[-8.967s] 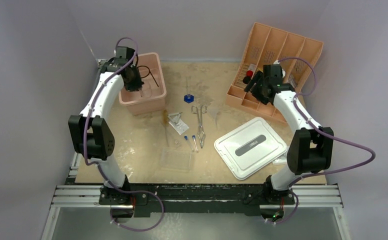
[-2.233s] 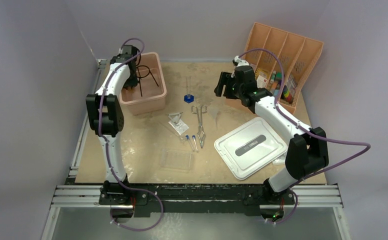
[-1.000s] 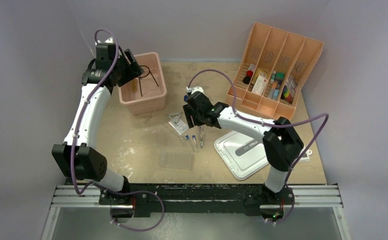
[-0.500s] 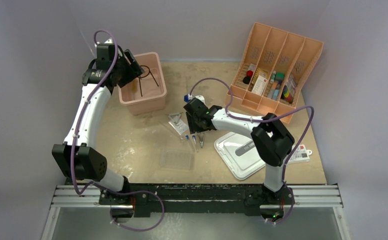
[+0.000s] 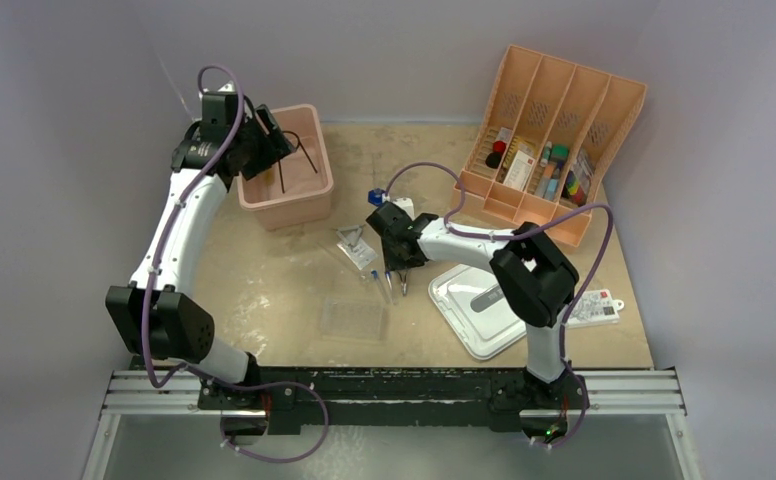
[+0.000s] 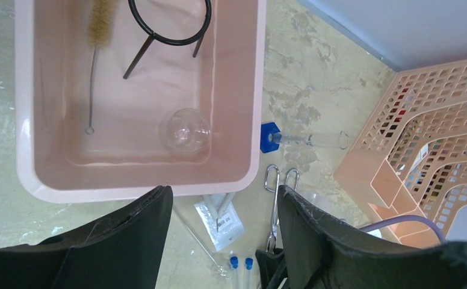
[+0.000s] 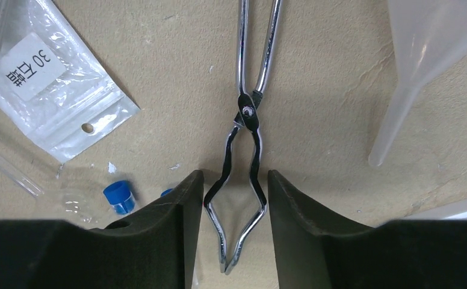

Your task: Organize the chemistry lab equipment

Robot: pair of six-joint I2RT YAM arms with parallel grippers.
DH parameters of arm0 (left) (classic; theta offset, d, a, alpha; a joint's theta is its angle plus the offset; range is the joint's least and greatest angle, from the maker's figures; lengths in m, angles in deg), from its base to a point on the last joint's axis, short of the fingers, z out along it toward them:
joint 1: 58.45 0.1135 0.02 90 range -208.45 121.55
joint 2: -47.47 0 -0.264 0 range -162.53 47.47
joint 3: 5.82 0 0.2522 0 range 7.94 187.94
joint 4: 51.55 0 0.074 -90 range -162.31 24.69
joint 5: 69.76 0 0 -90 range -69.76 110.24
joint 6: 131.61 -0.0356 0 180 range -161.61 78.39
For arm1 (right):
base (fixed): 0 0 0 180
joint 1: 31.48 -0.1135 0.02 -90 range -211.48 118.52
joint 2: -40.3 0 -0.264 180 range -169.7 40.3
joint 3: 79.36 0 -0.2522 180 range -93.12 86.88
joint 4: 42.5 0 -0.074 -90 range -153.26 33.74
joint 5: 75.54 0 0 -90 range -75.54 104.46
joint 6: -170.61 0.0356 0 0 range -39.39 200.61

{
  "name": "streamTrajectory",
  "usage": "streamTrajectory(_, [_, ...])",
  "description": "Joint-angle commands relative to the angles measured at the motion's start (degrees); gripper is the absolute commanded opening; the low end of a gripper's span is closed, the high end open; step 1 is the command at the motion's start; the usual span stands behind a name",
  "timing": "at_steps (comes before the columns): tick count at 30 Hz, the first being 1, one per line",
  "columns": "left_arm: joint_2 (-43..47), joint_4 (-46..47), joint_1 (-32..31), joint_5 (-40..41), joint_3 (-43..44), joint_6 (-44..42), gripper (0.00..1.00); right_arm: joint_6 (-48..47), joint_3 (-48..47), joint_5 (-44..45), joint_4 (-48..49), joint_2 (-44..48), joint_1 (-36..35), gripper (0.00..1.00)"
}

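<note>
The steel forceps [image 7: 247, 114] lie flat on the table. My right gripper [image 7: 234, 174] is down over their bowed tip end with a finger on each side. Its left finger touches the steel and a thin gap shows on the right, so it stands open. Two blue-capped tubes [image 7: 118, 195] lie just left of it. My left gripper [image 6: 223, 189] hangs open and empty above the pink bin [image 6: 135, 191], which holds the black wire ring [image 6: 138, 57], a brush [image 6: 100, 24] and a round glass flask [image 6: 186, 129]. The blue-based glass piece [image 6: 271, 137] lies just right of the bin.
A small plastic bag [image 7: 56, 120] with the wire triangle on top lies left of the forceps, and a clear funnel [image 7: 423, 54] lies to their right. The clear plastic tray [image 5: 352, 318] sits nearer the front, a white lid [image 5: 484, 300] front right, and the orange organizer [image 5: 554, 130] back right.
My right arm swung from the organizer to the table centre and came down over the forceps, its jaws narrowing around them. The left arm pulled back from the bin and now hovers there.
</note>
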Motion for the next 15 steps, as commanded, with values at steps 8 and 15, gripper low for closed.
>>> streamTrajectory(8, [1.5,1.6,-0.9,-0.2,-0.5,-0.7,0.64,-0.4,-0.7,2.1,2.5,-1.8,1.0,0.45])
streamTrajectory(15, [3.5,3.6,-2.7,1.8,-4.8,-1.4,0.64,-1.7,-0.4,2.8,3.0,-2.2,1.0,0.58])
